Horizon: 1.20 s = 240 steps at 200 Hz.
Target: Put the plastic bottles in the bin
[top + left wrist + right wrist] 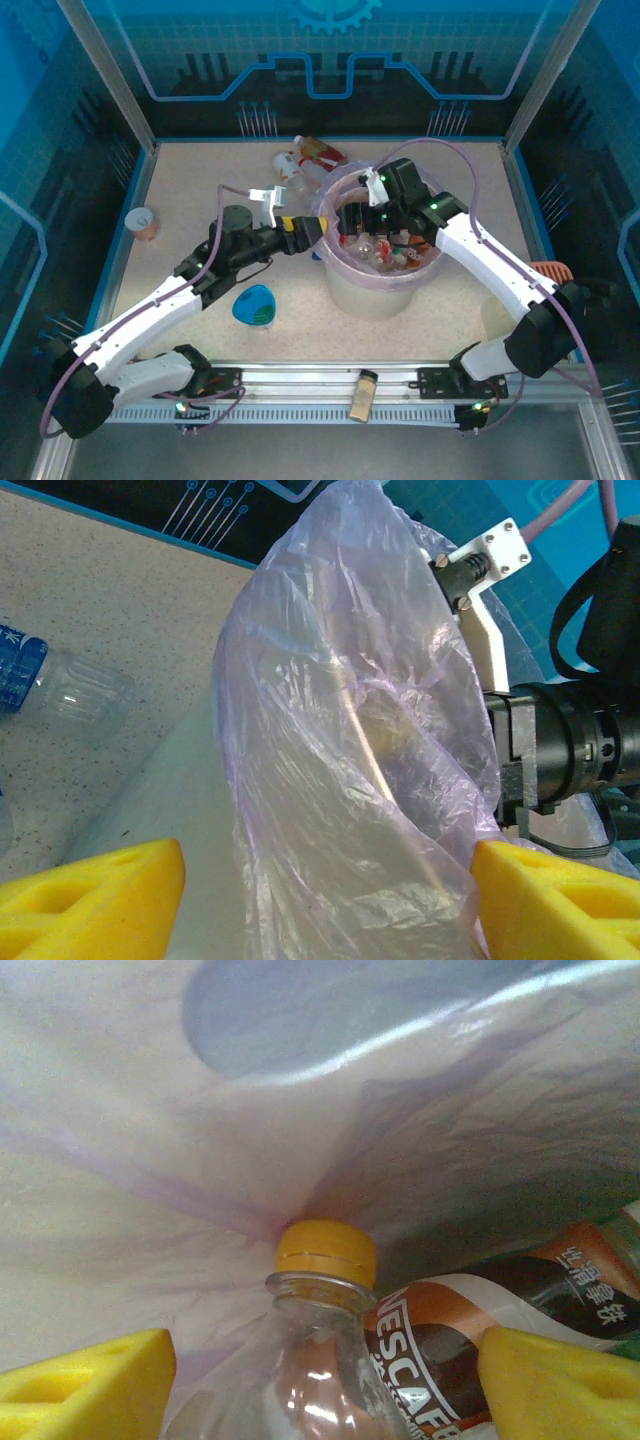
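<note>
The bin (372,296) stands mid-table, lined with a thin pinkish bag (340,730). Several plastic bottles (388,256) lie inside it. Two or three more bottles (303,160) lie on the table behind it, and one with a blue label (60,685) lies beside it. My left gripper (322,228) (330,880) is at the bin's left rim, open, with a fold of the bag between its yellow fingers. My right gripper (385,225) (325,1370) reaches down into the bin and is open. A clear yellow-capped bottle (327,1252) lies loose between its fingers, beside a brown-labelled bottle (430,1345).
A tan paper cup (145,222) stands at the table's left edge. A blue teardrop dish (254,305) lies in front of the left arm. A small jar with a brownish lid (364,395) rests on the front rail. An orange object (550,270) sits at the right edge.
</note>
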{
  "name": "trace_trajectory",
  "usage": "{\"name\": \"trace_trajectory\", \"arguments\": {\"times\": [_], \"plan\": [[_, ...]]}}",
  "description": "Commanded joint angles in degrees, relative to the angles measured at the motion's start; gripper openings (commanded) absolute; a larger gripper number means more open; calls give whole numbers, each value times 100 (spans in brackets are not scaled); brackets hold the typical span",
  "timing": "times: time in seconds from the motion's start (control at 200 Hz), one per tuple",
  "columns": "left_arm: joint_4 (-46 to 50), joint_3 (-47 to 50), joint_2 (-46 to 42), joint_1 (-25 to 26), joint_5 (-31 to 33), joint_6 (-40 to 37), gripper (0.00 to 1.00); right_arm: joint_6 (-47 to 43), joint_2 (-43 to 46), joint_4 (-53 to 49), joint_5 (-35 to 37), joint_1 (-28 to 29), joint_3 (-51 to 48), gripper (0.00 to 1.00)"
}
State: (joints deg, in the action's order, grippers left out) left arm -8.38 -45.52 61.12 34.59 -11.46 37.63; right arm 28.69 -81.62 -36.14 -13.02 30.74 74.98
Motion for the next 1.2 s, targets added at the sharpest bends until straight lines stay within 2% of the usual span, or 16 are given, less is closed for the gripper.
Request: {"name": "trace_trajectory", "arguments": {"times": [0.0, 0.105, 0.295, 0.395, 0.55, 0.776, 0.961, 1.141, 1.196], "plan": [[484, 151, 243, 45, -4, -88, 75, -327, 233, -1018, 533, -62, 323, 86], [487, 110, 309, 71, 14, -106, 75, -586, 566, -1341, 596, -208, 730, 91], [496, -76, 614, 228, 107, -181, 74, -985, 985, -1866, 833, -595, 1509, 91], [478, -285, 915, 390, 144, -264, 74, -1211, 1162, -2093, 1029, -963, 1821, 91], [276, -632, 1464, 589, 81, -300, 74, -1380, 1185, -2289, 744, -1674, 2193, 90], [124, -1367, 2394, 904, -58, -429, 73, -1393, 1219, -2237, 585, -2100, 2141, 90], [83, -1955, 3048, 1063, -209, -451, 74, -1389, 1262, -2231, 472, -2222, 2027, 89], [386, -2221, 2969, 1068, -47, -730, 75, -1405, 1265, -2154, 269, -2316, 1943, 89], [553, -2267, 2857, 1068, 0, -840, 78, -1427, 1268, -2089, 198, -2324, 1895, 89]]}}
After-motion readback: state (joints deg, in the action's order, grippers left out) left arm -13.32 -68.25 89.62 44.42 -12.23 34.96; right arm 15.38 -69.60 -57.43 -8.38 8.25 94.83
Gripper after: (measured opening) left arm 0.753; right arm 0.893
